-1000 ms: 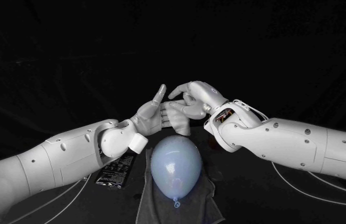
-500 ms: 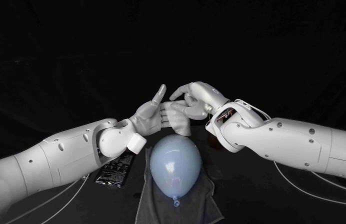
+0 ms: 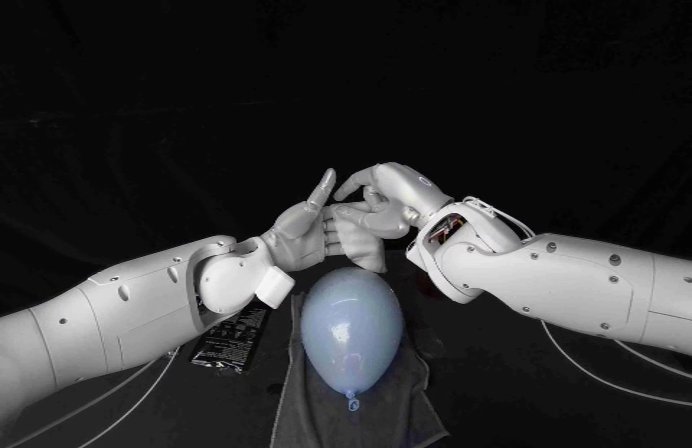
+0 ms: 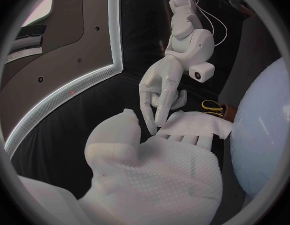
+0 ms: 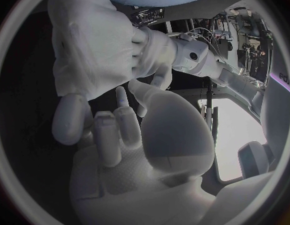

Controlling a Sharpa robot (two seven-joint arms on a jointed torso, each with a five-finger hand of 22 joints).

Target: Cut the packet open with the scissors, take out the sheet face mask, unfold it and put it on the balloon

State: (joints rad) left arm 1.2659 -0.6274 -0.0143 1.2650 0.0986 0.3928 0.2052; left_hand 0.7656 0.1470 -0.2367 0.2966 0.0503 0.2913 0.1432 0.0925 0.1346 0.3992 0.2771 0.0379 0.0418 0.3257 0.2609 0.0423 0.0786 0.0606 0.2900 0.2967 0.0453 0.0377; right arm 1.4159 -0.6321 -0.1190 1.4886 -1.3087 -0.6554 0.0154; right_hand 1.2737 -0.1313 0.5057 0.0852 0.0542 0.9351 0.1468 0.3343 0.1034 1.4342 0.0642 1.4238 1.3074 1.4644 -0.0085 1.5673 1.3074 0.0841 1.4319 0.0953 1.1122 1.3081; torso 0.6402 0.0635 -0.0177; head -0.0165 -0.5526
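Left wrist view: mask on left hand, right hand touching; holds unclear

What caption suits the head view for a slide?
Left hand holds the sheet mask, right hand touching it, near the balloon on its cloth.

Packet — half under L arm

The head view is dim: the black table merges with the dark backdrop. Light from above catches only the left arm, the right arm and the balloon, whose lower end falls into shade. Both wrist views bend straight edges toward the circle's rim, and the right wrist view holds a patch of white glare.
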